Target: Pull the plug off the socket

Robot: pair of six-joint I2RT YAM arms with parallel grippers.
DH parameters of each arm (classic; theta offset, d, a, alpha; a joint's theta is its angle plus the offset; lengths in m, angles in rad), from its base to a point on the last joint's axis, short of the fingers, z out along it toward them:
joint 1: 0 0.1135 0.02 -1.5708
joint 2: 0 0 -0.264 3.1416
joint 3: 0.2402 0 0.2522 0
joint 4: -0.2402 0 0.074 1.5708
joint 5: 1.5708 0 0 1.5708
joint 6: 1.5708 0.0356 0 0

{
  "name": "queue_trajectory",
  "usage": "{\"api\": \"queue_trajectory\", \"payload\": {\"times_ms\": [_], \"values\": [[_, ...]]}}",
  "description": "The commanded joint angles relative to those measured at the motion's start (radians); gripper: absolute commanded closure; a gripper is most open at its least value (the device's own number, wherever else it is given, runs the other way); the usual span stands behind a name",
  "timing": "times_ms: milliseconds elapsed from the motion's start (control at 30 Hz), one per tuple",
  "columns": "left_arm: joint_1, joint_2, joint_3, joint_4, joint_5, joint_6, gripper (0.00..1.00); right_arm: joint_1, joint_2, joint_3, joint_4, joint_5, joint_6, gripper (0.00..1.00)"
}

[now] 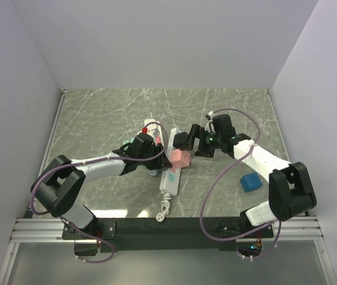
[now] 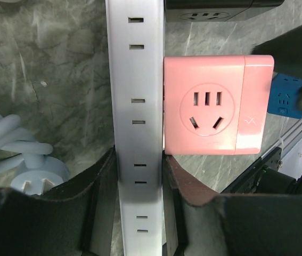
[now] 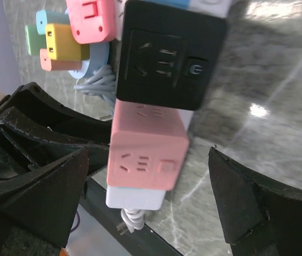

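Note:
A white power strip lies across the middle of the table. A pink cube plug sits in its side, with a black cube plug just beyond it. My left gripper is shut on the strip, one finger on each long edge, right below the pink plug. My right gripper is open wide and empty. In the right wrist view its fingers stand on either side of the pink plug, without touching it.
Small coloured plugs sit to the left of the strip. The strip's coiled white cable lies beside it, its plug end near the table's front edge. A loose blue cube lies on the right. White walls enclose the table.

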Motion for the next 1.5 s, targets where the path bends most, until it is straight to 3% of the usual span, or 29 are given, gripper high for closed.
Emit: {"api": "queue_trajectory", "payload": {"times_ms": [0,133,267,333,367,433,467,533,733,967,1167,1267,1300,1467], "values": [[-0.01,0.003,0.038,0.048,0.035,-0.033,0.99,0.043,0.035,0.051,0.069,-0.016,0.033,0.0],[-0.01,0.006,0.034,0.059,0.035,-0.045,0.99,0.094,0.096,0.03,0.103,0.001,0.077,0.01],[-0.01,0.013,0.035,0.066,0.033,-0.05,0.99,0.129,0.148,0.008,0.17,0.006,0.14,0.13],[-0.012,0.017,0.031,0.073,0.033,-0.056,0.99,0.137,0.159,0.008,0.184,0.012,0.155,0.28],[-0.012,0.019,0.031,0.074,0.033,-0.058,0.99,0.138,0.159,0.005,0.192,0.017,0.16,0.49],[-0.012,0.023,0.023,0.073,0.019,-0.065,0.99,0.138,0.15,0.01,0.182,0.034,0.157,0.68],[-0.012,0.023,0.02,0.073,0.01,-0.065,0.99,0.138,0.145,0.017,0.16,0.038,0.152,0.84],[-0.012,0.023,0.014,0.056,-0.023,-0.07,0.99,0.135,0.129,0.028,0.134,0.035,0.139,1.0],[-0.01,0.037,0.008,-0.021,-0.134,-0.067,0.99,0.114,0.041,0.054,0.007,-0.008,0.097,1.0],[0.029,0.022,-0.032,-0.041,-0.214,-0.081,0.99,-0.058,-0.1,0.013,-0.196,-0.207,-0.059,1.0],[0.054,0.014,-0.028,-0.064,-0.231,-0.081,0.99,-0.161,-0.178,0.027,-0.308,-0.239,-0.151,1.0],[0.054,0.019,-0.006,-0.067,-0.226,-0.074,0.99,-0.205,-0.213,0.053,-0.37,-0.039,-0.121,1.0],[0.054,0.02,-0.002,-0.067,-0.226,-0.074,0.99,-0.224,-0.226,0.063,-0.395,0.144,-0.109,1.0],[0.054,0.019,0.005,-0.05,-0.162,-0.065,0.99,-0.349,-0.172,0.175,-0.567,0.694,0.034,1.0]]}}
